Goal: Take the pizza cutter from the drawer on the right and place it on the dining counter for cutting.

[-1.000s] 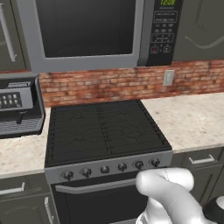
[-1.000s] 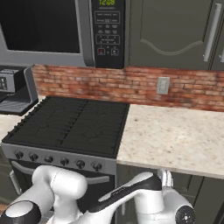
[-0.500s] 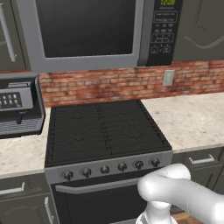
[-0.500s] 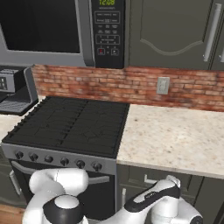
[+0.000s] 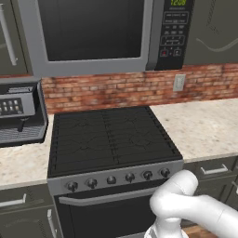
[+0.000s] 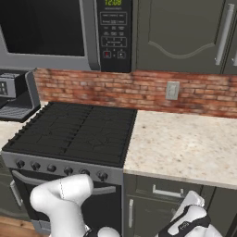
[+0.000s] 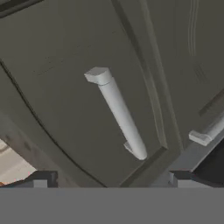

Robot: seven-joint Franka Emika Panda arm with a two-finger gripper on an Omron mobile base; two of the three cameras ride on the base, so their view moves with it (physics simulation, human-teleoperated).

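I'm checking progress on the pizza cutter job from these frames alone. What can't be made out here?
- Gripper: hand view's bottom edge cuts off all but its fingertips, set wide apart.
- Silver bar handle on a dark drawer front: the close hand view doesn't tell which drawer it is.
- Drawer front under the worktop: shut in the right base view, contents hidden.

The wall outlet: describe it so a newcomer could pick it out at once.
Start at the black stove under the microwave, then follow the red brick backsplash toward the beige worktop. The wall outlet is the small pale grey plate on the bricks above that worktop, the only fixture on the wall.
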